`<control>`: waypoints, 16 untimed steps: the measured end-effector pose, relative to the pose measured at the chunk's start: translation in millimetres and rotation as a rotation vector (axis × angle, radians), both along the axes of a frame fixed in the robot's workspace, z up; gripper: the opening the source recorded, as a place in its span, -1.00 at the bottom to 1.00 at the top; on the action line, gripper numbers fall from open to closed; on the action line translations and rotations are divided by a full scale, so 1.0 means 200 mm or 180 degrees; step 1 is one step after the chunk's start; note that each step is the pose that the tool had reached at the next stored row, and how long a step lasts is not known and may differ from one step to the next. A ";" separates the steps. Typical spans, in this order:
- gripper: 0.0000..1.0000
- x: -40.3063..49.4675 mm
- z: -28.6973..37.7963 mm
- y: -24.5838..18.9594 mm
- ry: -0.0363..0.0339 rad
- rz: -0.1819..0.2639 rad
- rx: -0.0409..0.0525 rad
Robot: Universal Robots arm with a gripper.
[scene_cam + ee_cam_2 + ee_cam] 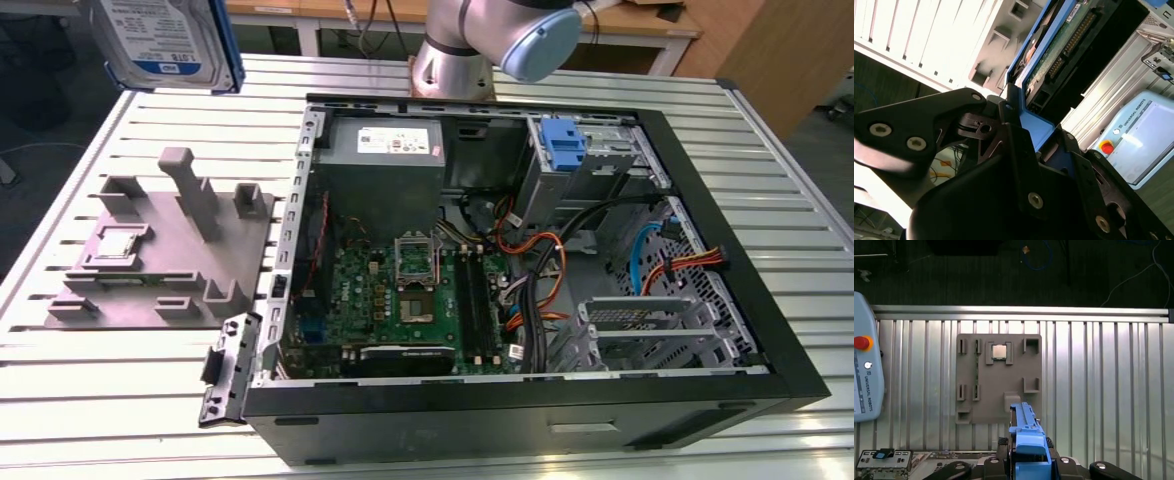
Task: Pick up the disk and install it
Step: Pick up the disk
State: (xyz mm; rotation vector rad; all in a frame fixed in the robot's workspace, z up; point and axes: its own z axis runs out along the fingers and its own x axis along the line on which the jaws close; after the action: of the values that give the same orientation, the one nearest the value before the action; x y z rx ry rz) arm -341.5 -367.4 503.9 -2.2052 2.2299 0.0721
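Holding disk (163, 40) w/ gripper (1026, 444), aloft

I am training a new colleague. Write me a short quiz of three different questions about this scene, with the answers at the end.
1. True or false: the flat silver-grey hard disk with the blue plastic frame already sits inside the open black computer case.
2. Choose one: the gripper has its fingers shut on A) the disk's blue frame, B) an orange cable, C) a green circuit board.
3. Fill the gap: in the exterior view, the grey plastic stand with upright posts lies on the slatted metal table on the case's ____ side.
Key: 1 false; 2 A; 3 left (the exterior view's left).
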 end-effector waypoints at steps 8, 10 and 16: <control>-0.26 0.023 -0.003 -0.026 0.0000 0.0000 0.0000; -0.26 0.023 -0.005 -0.050 0.0000 0.0000 0.0000; -0.26 0.058 -0.009 -0.076 0.0000 0.0000 0.0000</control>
State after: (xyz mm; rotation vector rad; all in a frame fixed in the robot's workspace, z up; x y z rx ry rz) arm -329.9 -382.6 502.2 -2.2053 2.2300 0.0719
